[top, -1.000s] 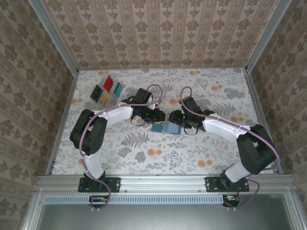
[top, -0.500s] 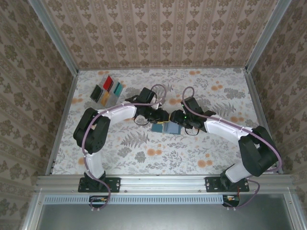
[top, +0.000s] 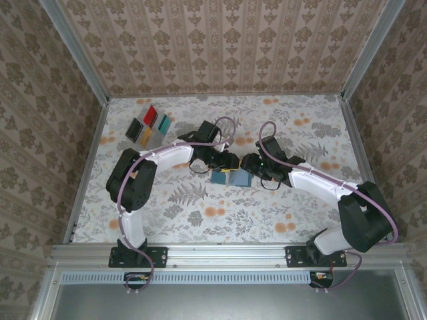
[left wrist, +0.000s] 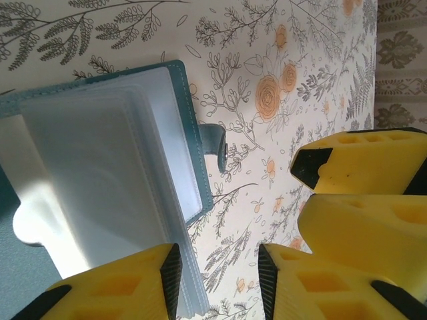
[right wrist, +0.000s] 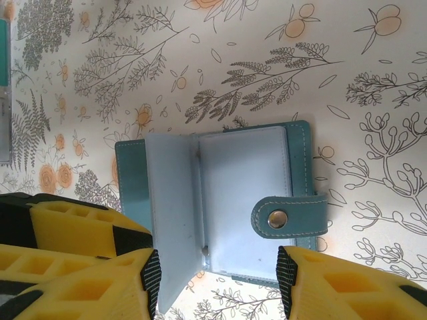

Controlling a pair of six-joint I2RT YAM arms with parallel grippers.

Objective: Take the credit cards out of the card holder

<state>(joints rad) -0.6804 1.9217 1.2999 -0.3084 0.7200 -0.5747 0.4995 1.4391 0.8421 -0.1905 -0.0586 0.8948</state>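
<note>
**A:** How does the left gripper (left wrist: pixel 219 267) stand?

**B:** Its two yellow plastic fingers (left wrist: pixel 113 287) are spread apart and pinch nothing. In its wrist view one finger sits at the edge of the clear plastic sleeves (left wrist: pixel 100 173). I cannot tell whether it touches them.

**A:** And the right gripper (right wrist: pixel 219 273)?

**B:** It is spread wide too and grips nothing. One edge of the wallet lies in the gap between its yellow fingers.

**A:** Where is the holder itself?

**B:** The small, soft, teal-blue bi-fold card holder (right wrist: pixel 240 193) lies open and flat on the floral-printed table (top: pixel 200 213), near the middle. The two grippers come in low over it from either side, their tips close together. Inside it is grey-blue. One pale sleeve leaf (right wrist: pixel 170 207) is part-turned beside the middle fold. The teal closing strap (right wrist: pixel 287 217), with its round metal snap, sticks out past one side.

**A:** And the cards?

**B:** The thin, flat, rectangular credit cards (top: pixel 147 133) lie in a tight cluster at the far-left corner of the table, well apart from the holder. The red card (top: pixel 151 113) is farthest back, with the teal card (top: pixel 162 122) just beside it. The black card (top: pixel 133 129) is on the left. The yellow-orange card (top: pixel 145 137) and the pale grey card (top: pixel 159 138) lie nearest the arms.
</note>
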